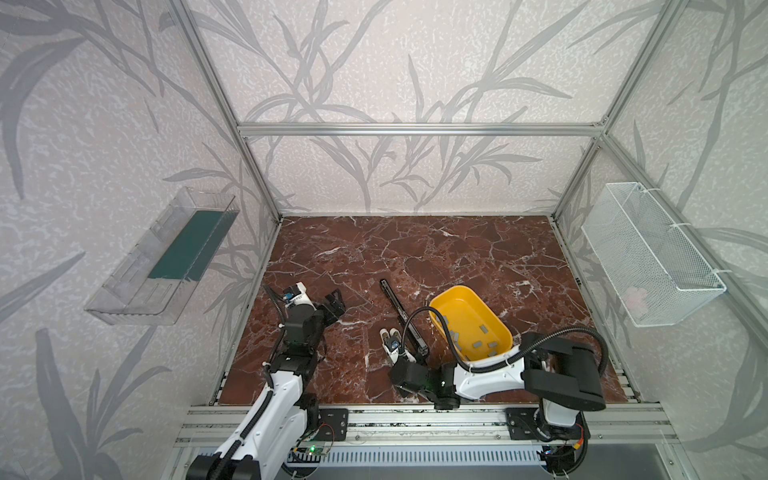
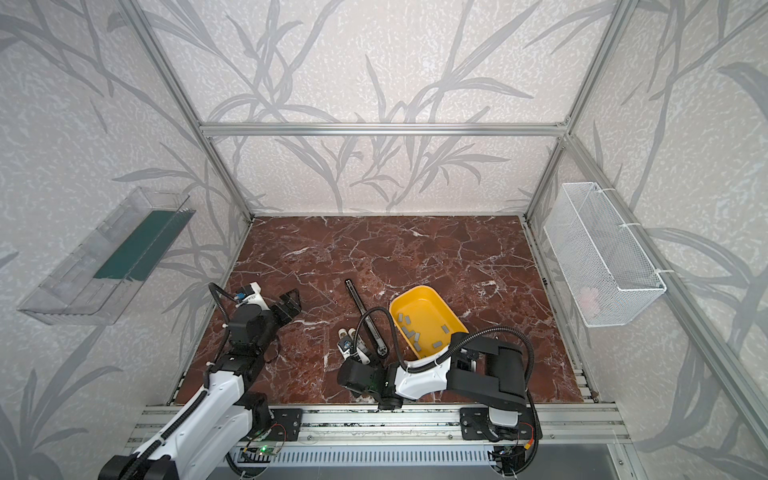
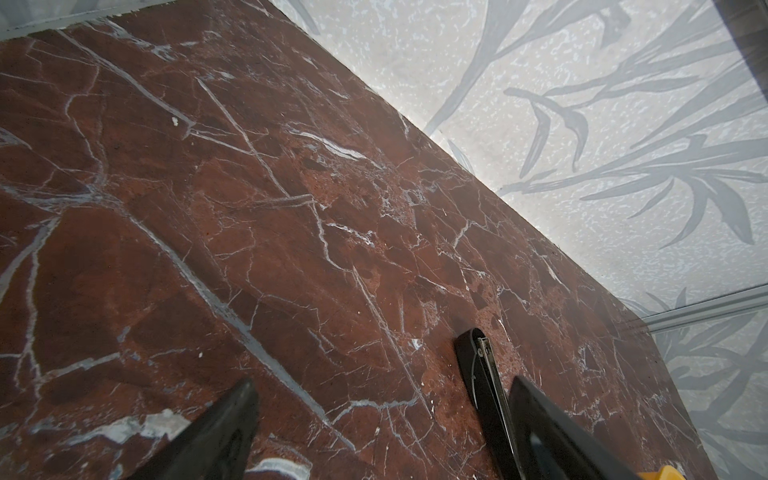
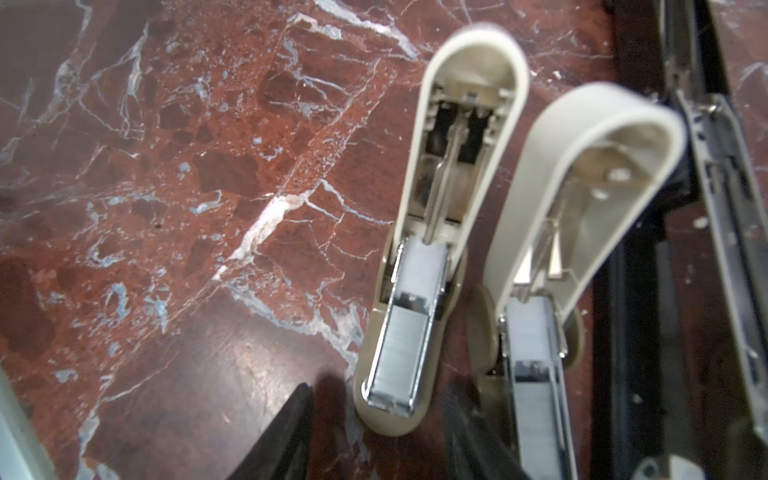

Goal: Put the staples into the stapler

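Left fingers (image 3: pixel 224 432) hang spread wide and empty over bare desk (image 1: pixel 415 249), apart from the work. To their right, two small cream staplers (image 4: pixel 415 332) stand side by side, lids flipped up and silver strips showing in their trays. Right fingers (image 4: pixel 286 436), partly open and holding nothing, straddle the nose of the cream stapler farther from the black one, with a gap showing on one side.

The black stapler (image 1: pixel 391 297), the one to be loaded, lies flat and opened out along the desk just beyond the second cream stapler. That puts it outside the right fingers' span, between the cream pair and the yellow tub (image 1: pixel 457 301) of loose grey staple strips (image 1: pixel 477 344). It lies well to the right of the left fingers, its rounded end showing past one finger in the left wrist view.

The danger, on this evidence, is that a squeeze here would catch a cream stapler rather than the black one. It could shove that stapler into its neighbour, tipping both or knocking the black stapler's open rail askew. Whether that rail carries staples cannot be told.
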